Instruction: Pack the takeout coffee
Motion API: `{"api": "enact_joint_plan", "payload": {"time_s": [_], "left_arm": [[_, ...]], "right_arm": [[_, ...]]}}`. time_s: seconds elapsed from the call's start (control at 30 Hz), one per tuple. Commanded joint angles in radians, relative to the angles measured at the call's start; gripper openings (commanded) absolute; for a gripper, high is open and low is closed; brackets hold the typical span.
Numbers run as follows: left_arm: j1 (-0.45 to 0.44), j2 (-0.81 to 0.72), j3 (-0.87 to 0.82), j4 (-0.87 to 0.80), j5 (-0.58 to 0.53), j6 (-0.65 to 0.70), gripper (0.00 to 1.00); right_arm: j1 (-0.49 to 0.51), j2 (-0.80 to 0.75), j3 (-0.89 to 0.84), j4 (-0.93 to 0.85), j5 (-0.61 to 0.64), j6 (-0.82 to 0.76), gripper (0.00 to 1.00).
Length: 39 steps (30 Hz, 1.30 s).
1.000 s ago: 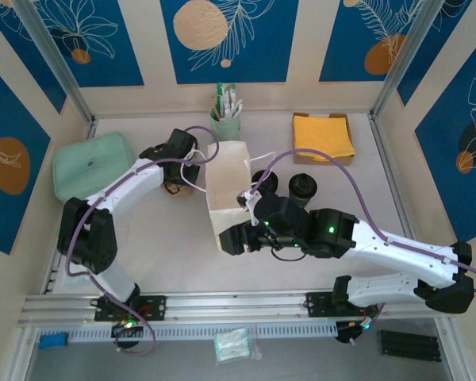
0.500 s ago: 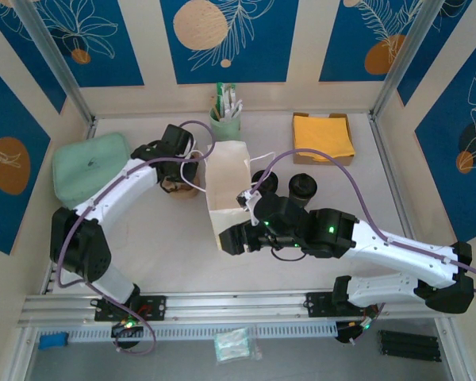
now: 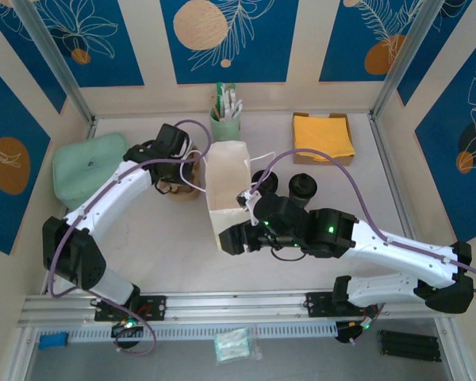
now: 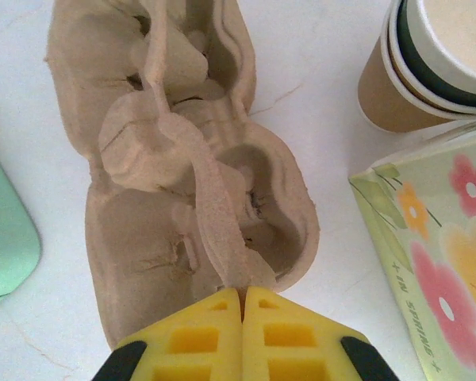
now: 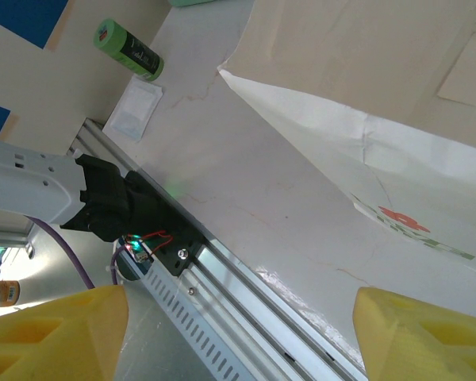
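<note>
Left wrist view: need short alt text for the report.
The yellow-tipped left gripper is shut at the near end of the central ridge of a brown moulded-pulp cup carrier on a white table. At top right stand nested lidless brown paper cups, with a floral-printed paper bag below them.

A: In the left wrist view you can read one line. On the pale green flowered paper bag (image 4: pixel 428 238), small green capitals run along the near edge: "IN SPRING", with a small plus sign before and after.

B: In the right wrist view you'll find a red and green printed mark on the white paper bag (image 5: pixel 325 151), but its letters are too small for you to make out.

A: The same goes for the green roll (image 5: pixel 128 45) there. It has dark marks on its side, none of which you can read.

B: From above, the white and green sachets (image 3: pixel 224 97) in the pale green cup (image 3: pixel 225 125) carry print too small to tell.
</note>
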Motion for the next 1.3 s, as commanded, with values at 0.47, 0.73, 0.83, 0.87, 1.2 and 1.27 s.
{"api": "enact_joint_plan", "payload": {"time_s": [0.47,0.73,0.83,0.87,1.2,1.27], "left_arm": [[-0.03,-0.177,-0.121,-0.051,0.005,-0.019,0.0],[-0.061,-0.149,-0.203,0.021,0.059,-0.069,0.04],[-0.068,-0.14,-0.214,0.04,0.073,-0.079,0.17],[-0.069,-0.139,-0.218,0.046,0.075,-0.083,0.22],[-0.067,-0.121,-0.214,0.079,0.076,-0.111,0.47],[-0.068,-0.115,-0.21,0.081,0.073,-0.116,0.49]], "right_arm": [[-0.016,0.014,-0.008,0.021,-0.022,-0.01,0.75],[-0.019,0.027,0.006,0.015,-0.03,-0.015,0.75],[-0.017,0.027,0.009,0.013,-0.029,-0.013,0.75],[-0.017,0.027,0.009,0.014,-0.03,-0.013,0.75],[-0.017,0.027,0.011,0.01,-0.024,-0.012,0.75],[-0.017,0.024,0.008,0.009,-0.023,-0.011,0.75]]}}
